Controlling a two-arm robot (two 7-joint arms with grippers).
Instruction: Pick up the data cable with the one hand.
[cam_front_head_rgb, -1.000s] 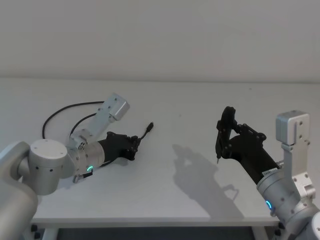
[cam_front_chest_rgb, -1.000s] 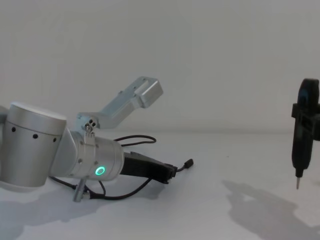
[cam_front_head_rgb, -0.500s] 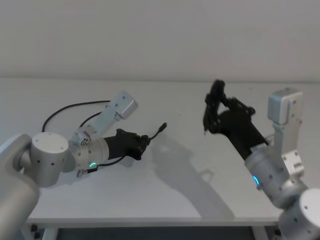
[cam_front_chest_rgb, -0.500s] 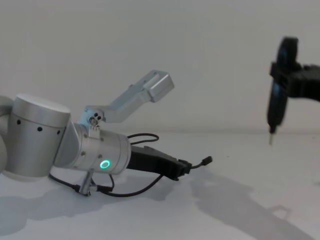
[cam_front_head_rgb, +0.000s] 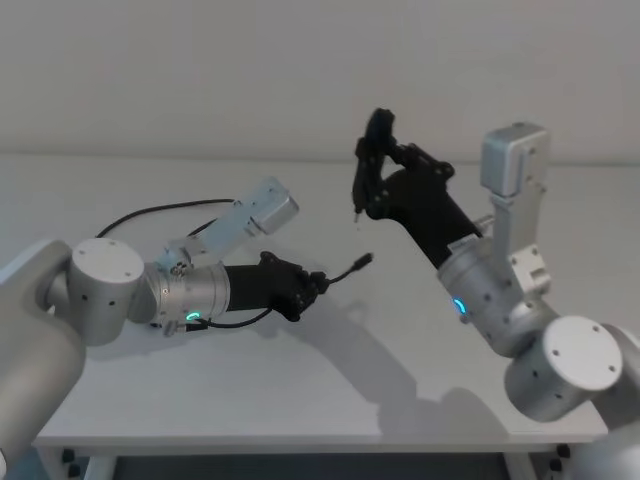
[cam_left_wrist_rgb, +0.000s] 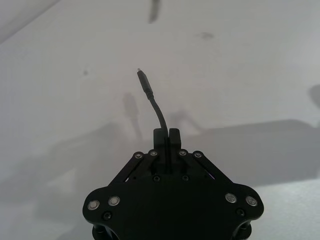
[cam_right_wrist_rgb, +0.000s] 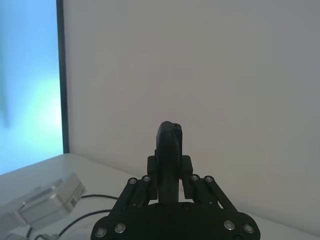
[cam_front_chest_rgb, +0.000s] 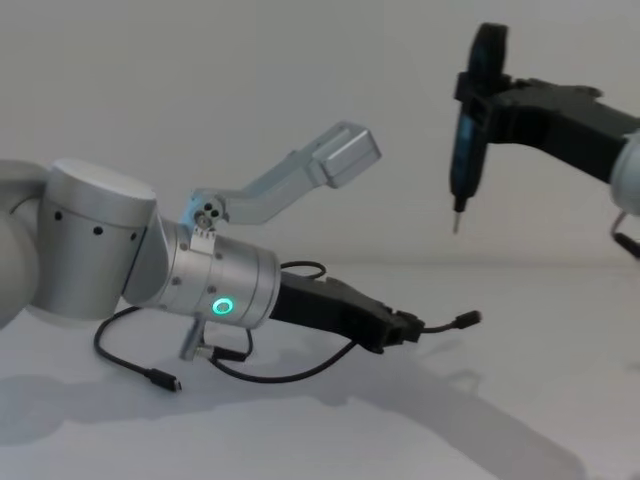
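The data cable (cam_front_head_rgb: 150, 213) is a thin black cord that loops over the white table (cam_front_head_rgb: 300, 390) behind my left arm. My left gripper (cam_front_head_rgb: 318, 283), the one hand with the green ring, is shut on the cable just behind one plug end (cam_front_head_rgb: 365, 260). That plug sticks out past the fingertips in the left wrist view (cam_left_wrist_rgb: 145, 85) and the chest view (cam_front_chest_rgb: 467, 319). The cable's other plug (cam_front_chest_rgb: 165, 380) lies on the table under the arm. My right gripper (cam_front_head_rgb: 372, 160) hangs high over the table's middle, shut on a black pointed object (cam_front_chest_rgb: 462, 160).
A silver bracket (cam_front_head_rgb: 262, 210) on the left wrist juts up and back over the cable's loop. The right arm (cam_front_head_rgb: 480, 290) stretches across the table's right half and throws a wide shadow. A pale wall stands behind the table.
My left gripper has slid right across the table, carrying the cable's plug end with it. The right arm has swung left and upward with its black pointed object.
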